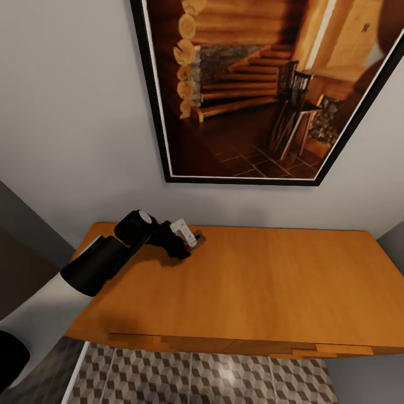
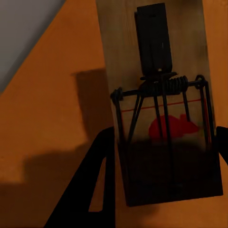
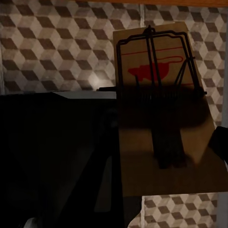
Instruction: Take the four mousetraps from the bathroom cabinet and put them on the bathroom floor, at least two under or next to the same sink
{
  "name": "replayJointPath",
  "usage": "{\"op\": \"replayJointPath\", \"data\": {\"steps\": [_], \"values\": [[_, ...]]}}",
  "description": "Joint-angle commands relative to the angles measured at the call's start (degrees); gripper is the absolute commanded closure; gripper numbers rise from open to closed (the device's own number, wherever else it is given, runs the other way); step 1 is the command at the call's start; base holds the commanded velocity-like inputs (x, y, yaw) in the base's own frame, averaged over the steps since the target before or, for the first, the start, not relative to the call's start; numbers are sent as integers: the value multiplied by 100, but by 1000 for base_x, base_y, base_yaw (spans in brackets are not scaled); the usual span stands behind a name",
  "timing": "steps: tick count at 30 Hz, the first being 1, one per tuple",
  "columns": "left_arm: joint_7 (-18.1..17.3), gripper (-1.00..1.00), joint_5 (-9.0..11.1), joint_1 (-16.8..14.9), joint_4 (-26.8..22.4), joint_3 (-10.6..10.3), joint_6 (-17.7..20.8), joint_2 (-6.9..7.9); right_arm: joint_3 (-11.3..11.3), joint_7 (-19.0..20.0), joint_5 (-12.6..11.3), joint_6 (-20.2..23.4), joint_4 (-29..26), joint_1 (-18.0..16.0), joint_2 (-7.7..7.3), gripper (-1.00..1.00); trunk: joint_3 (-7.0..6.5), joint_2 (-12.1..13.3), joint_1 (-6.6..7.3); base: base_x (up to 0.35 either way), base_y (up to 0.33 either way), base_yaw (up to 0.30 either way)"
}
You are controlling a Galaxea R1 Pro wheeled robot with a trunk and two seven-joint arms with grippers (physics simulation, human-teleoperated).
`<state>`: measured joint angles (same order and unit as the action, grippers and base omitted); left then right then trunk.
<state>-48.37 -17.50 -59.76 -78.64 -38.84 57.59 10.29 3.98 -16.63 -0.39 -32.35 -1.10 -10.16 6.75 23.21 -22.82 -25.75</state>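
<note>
**Two mousetraps in the grippers, one over the cabinet top, one over the tiles**

The left arm reaches across the far-left part of the cabinet [image 1: 252, 286] top, close to the grey wall, below a framed picture [image 1: 264, 90] of a log-house staircase. The left gripper [image 1: 188, 242] sits at a mousetrap [image 1: 196, 238] there. In the left wrist view this left-hand mousetrap [image 2: 161, 99] lies between the two dark fingers [image 2: 90, 190], its red mark and spring wire plain, the orange wood behind it; the gripper is clamped on the board's edges, though I cannot tell whether the trap rests on the wood or is lifted off it.

In the right wrist view a second mousetrap [image 3: 161, 109] is gripped at its sides by the right gripper [image 3: 166, 185], with the cube-patterned bathroom floor [image 3: 52, 52] behind it. The same tiles show at the near edge of the head view, below the cabinet front.
</note>
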Motion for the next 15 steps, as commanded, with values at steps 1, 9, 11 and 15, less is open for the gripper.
{"op": "replayJointPath", "data": {"steps": [1, 9, 11, 15], "values": [[-50, 100, -69, -8, -44, 18, 5, 11, 41, -42, -5, -7, 4, -3, 2, 100, 9, -10, -3, 0, 0, 0], [-56, 100, -63, -7, -70, 51, 7, 60, 41, -42, -5, -7, 4, -3, 2, 100, 9, -10, -3, -5, -1, 0], [-58, 100, -62, -5, -68, 46, 7, 96, 41, -42, -5, -8, 4, -3, 2, 100, 9, -10, -3, -144, -67, 0], [-58, 100, -59, -6, -57, 44, 7, 122, 41, -42, -5, -7, 4, -3, 1, 100, 9, -10, -3, -246, -123, 0]]}}
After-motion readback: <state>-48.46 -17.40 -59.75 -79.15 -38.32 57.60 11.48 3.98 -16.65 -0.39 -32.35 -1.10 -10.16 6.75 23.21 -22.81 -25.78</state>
